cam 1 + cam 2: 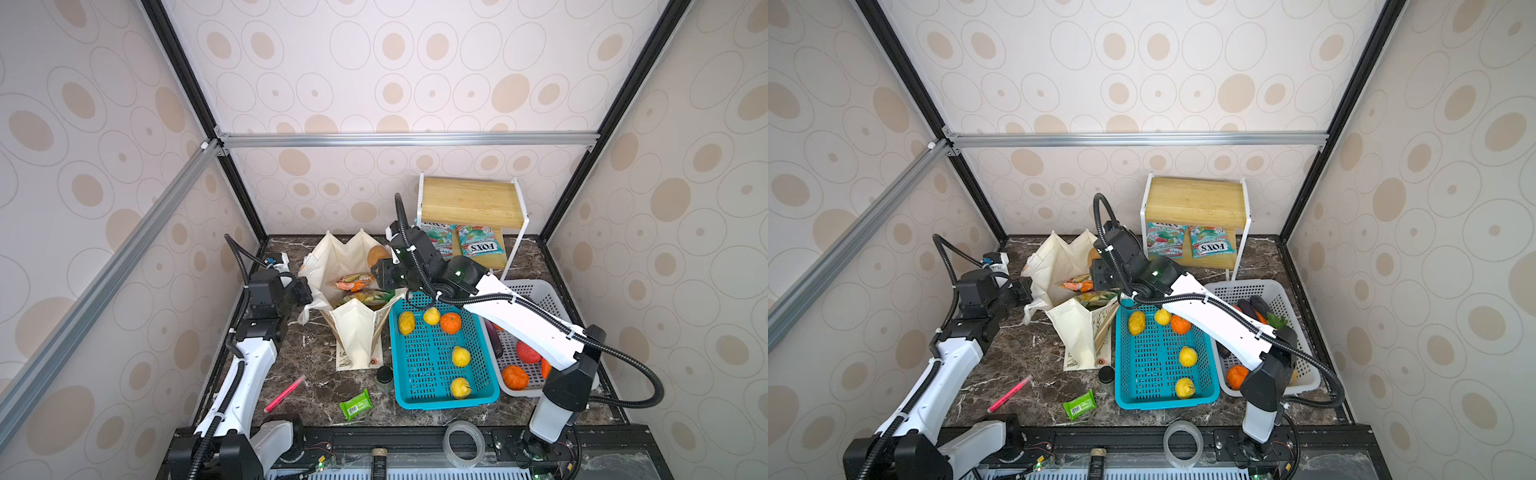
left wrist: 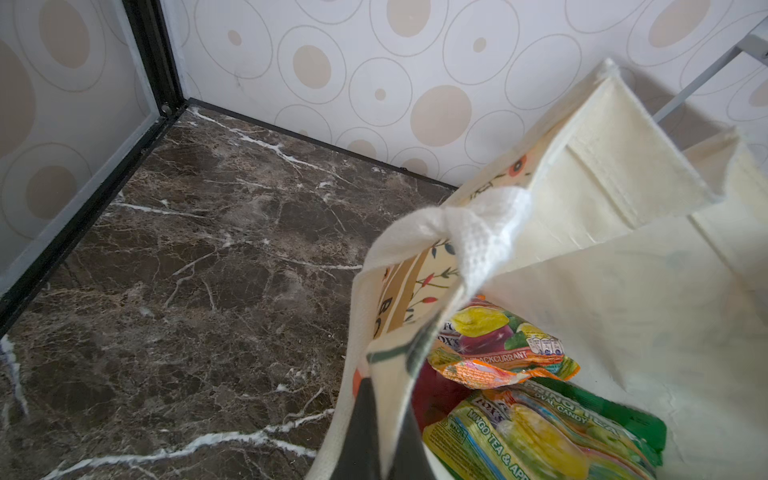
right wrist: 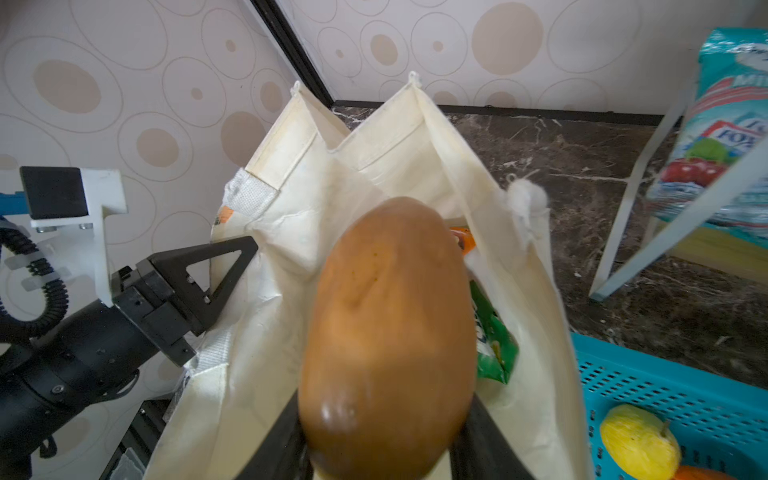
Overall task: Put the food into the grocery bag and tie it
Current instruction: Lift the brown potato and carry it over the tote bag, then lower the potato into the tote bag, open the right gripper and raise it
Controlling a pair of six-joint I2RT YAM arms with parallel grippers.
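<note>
The cream grocery bag (image 1: 357, 332) (image 1: 1077, 328) stands open at the back of the marble table. My left gripper (image 1: 309, 291) (image 2: 386, 399) is shut on the bag's left rim (image 2: 415, 257), with cloth pinched between its black fingers (image 3: 232, 266). My right gripper (image 1: 379, 266) (image 3: 382, 415) is shut on a brown potato (image 1: 377, 255) (image 3: 390, 332) and holds it over the bag's mouth. An orange-red snack packet (image 1: 353, 282) (image 2: 498, 353) and a green-yellow one (image 1: 368, 297) (image 2: 540, 436) lie inside the bag. The gripper's fingers are mostly hidden behind the potato.
A blue basket (image 1: 446, 403) with yellow and orange fruit sits right of the bag, and a white basket (image 1: 540, 291) with more produce beyond it. A wooden rack (image 1: 469, 203) holds two candy bags (image 1: 480, 241). A pink marker (image 1: 284, 392), green packet (image 1: 355, 405) and small jar (image 1: 384, 376) lie in front.
</note>
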